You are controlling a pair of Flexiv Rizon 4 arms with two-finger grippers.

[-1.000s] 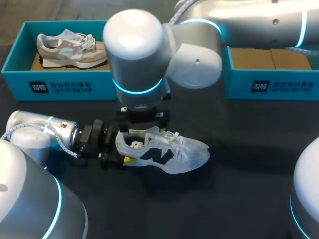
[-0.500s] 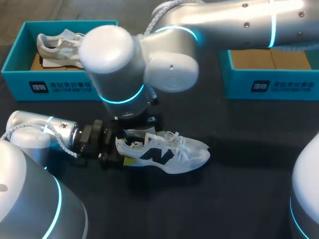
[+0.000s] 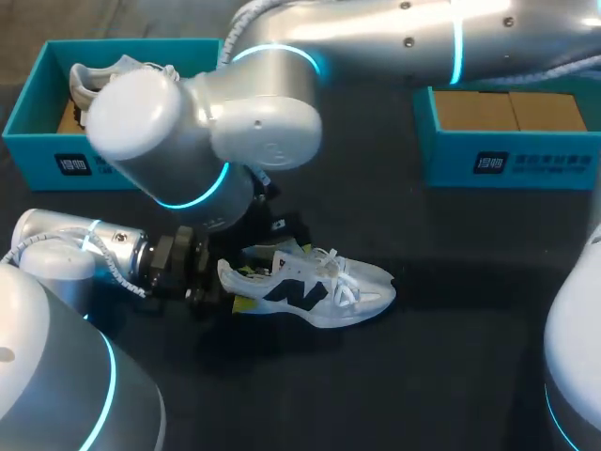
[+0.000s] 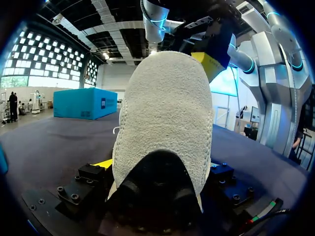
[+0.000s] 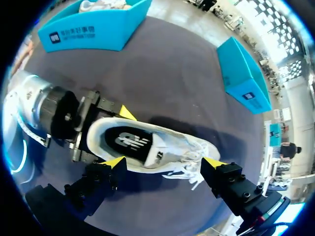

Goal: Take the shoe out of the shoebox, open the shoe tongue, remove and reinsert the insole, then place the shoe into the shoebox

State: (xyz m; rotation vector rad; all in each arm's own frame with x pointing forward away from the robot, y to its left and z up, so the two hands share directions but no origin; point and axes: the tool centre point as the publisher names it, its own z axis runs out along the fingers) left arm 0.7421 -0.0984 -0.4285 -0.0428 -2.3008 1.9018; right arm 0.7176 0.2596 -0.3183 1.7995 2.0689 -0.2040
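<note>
A white shoe (image 3: 315,287) lies on its sole on the dark tabletop (image 3: 451,357), toe pointing right, well apart from both teal shoeboxes at the far edge. The left tool (image 3: 239,287) comes in from the left and grips the shoe's heel between its yellow-tipped fingers. The right tool (image 5: 164,162) hangs released above the shoe, fingers spread wide. The left shoebox (image 3: 28,141) holds a second shoe (image 3: 89,80).
</note>
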